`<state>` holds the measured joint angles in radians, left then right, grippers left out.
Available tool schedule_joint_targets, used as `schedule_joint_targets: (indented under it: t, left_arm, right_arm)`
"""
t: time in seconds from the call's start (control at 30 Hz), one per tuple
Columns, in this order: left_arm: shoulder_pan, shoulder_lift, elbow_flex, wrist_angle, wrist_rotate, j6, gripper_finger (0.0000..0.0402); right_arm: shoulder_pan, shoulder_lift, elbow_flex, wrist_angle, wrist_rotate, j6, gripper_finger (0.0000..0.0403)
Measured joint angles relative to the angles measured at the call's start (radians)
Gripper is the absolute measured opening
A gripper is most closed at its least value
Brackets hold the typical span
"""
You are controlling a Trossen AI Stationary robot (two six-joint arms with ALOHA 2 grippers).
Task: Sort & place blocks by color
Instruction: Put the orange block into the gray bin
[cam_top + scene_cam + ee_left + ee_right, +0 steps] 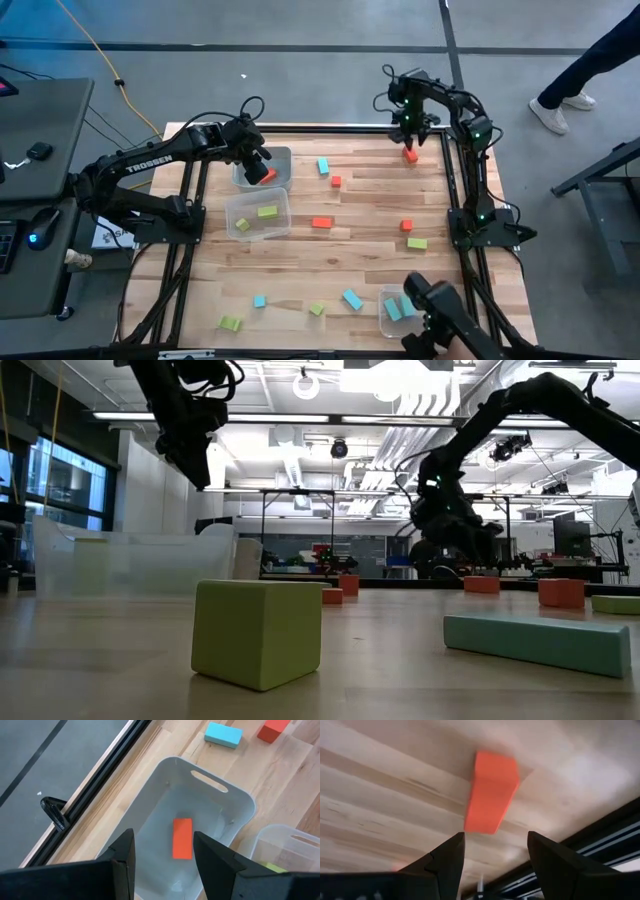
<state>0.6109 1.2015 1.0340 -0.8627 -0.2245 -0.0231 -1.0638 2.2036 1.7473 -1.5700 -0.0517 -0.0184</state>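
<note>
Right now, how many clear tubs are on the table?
3: red-block tub under the left gripper, green-block tub beside it, teal-block tub at the table's opposite edge, partly covered.

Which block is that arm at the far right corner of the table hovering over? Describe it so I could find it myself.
Start at the wooden table and go to its far right corner, where the right gripper hangs with its fingers open. Directly under it lies a red block, close to the black frame rail. Unlike the other red blocks, it sits alone by the edge, away from the tubs.
</note>
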Motion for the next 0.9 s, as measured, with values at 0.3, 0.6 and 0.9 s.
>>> schedule_joint_targets:
  t: [0.3, 0.6, 0.9]
  left_arm:
    - [0.0, 0.0, 0.0, 0.0, 0.0, 0.0, 0.0133]
    - [0.0, 0.0, 0.0, 0.0, 0.0, 0.0, 0.0133]
    - [0.0, 0.0, 0.0, 0.0, 0.0, 0.0, 0.0133]
  right_arm:
    - [0.0, 0.0, -0.082, 0.038, 0.015, 0.003, 0.0205]
    - [0.007, 0.0, -0.047, 0.055, 0.006, -0.016, 0.0205]
    - [0.007, 0.0, -0.047, 0.05, -0.038, -0.004, 0.0205]
